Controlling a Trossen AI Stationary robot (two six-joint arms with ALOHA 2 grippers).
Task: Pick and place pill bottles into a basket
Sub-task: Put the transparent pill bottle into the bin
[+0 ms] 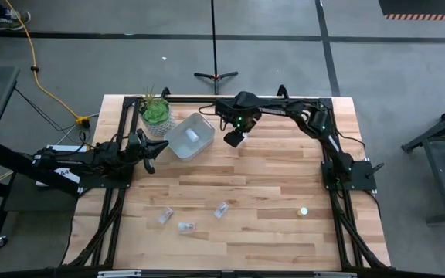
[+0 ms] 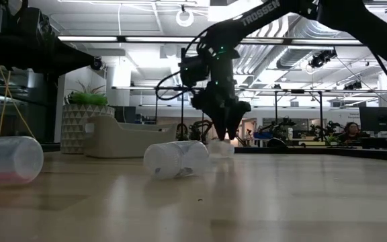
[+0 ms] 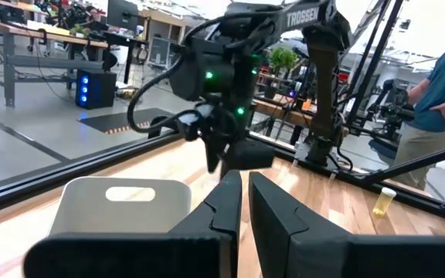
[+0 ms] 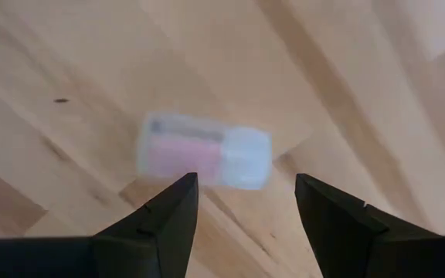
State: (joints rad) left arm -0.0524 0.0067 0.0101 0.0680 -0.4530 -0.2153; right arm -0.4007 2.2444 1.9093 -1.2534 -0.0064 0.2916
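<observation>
The wooden table lies under me. The basket sits near its far edge, beside my waiting left gripper. My right gripper hangs half open, empty, above a clear pill bottle lying flat. Three more pill bottles lie nearer the front.

Grey concrete floor is crossed by a yellow cable; desks with monitors are seen under ceiling ducts.
</observation>
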